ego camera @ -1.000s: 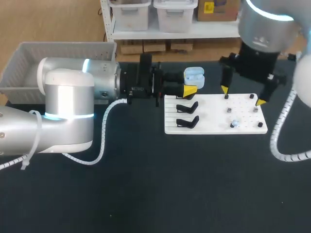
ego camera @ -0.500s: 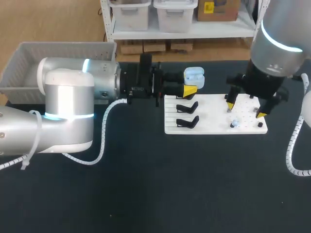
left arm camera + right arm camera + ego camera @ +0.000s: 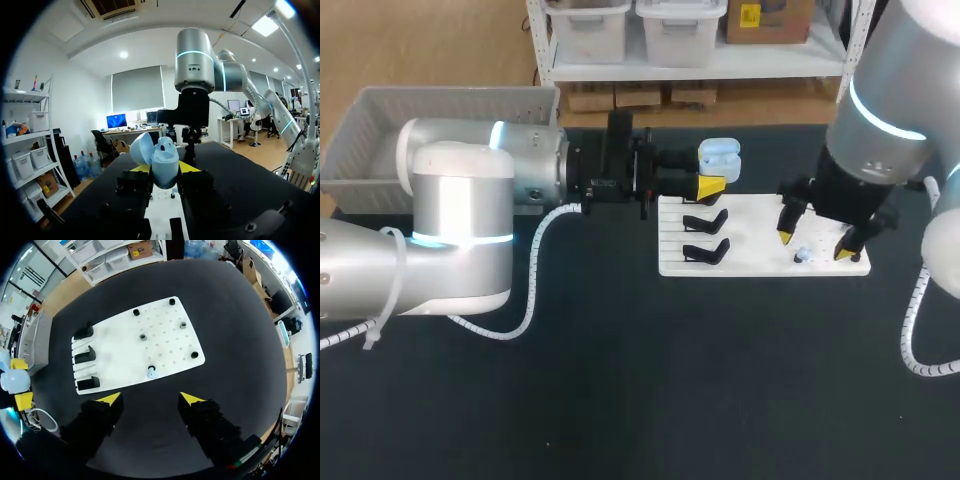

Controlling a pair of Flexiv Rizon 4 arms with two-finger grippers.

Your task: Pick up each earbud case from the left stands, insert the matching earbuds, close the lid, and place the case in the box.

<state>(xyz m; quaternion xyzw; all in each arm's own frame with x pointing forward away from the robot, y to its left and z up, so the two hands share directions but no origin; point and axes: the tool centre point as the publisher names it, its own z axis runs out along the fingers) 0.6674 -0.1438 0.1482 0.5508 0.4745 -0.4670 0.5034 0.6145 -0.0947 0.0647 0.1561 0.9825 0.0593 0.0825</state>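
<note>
Left gripper [image 3: 165,169]: closed on the earbud case, one yellow tip pressing each side; held above the far left corner of the white board.
Earbud case [image 3: 720,158]: pale blue, lid swung open, raised off the stands, between the left fingers.
Right gripper [image 3: 815,244]: fingers spread wide, gripping nothing; hovering over the near right part of the board.
Earbud [image 3: 151,372]: small and pale, on the board close to its near edge, just ahead of the gap between the right fingers, apart from both tips.
White board [image 3: 760,215]: flat on the dark table [image 3: 620,380], right of middle.
Stands [image 3: 84,355]: three, black, in a row along the board's left side.
Pegs [image 3: 143,337]: a few dark studs spread over the board's right part.
Grey box [image 3: 380,120]: far left, well apart from the board.
</note>
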